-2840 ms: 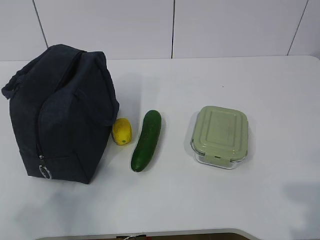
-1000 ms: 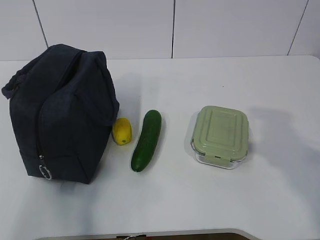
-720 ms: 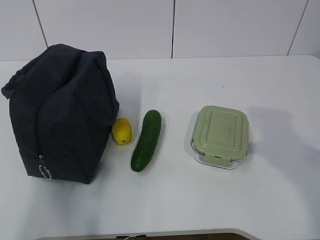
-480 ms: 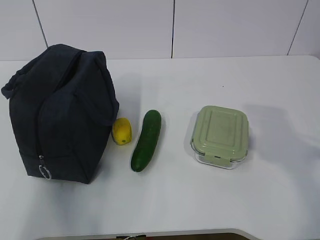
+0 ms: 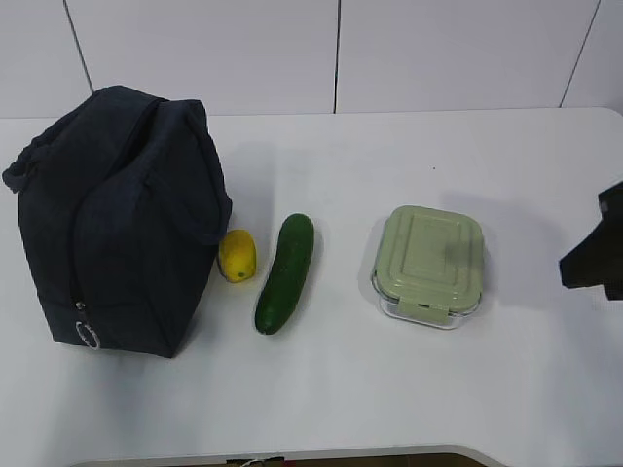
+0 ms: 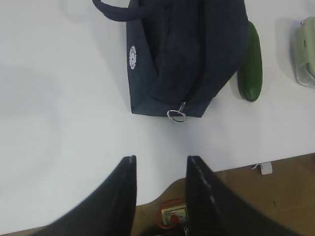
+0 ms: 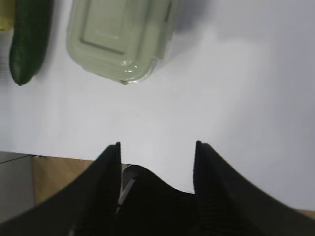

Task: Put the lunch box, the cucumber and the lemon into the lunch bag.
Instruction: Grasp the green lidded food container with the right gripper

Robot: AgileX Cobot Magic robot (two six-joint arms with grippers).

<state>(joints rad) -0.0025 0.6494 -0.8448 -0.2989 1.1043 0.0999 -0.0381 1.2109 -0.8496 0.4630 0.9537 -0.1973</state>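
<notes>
Your lunch bag [image 5: 122, 219] stood zipped at far left, navy; lemon [image 5: 238, 255] touched it, cucumber [image 5: 285, 272] just beside, green-lidded lunch box [image 5: 428, 265] further right. Left gripper [image 6: 160, 164] hung with a narrow gap, right gripper [image 7: 157, 150] spread wide, both empty.

A bare lab-like test bench: plain white table [image 5: 389, 389] against white wall panels [image 5: 292, 49].

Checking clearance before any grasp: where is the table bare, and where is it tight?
Bare: between the cucumber and lunch box, the whole front strip, and the table behind them. Tight: the lemon sits wedged between the lunch bag and cucumber.
</notes>
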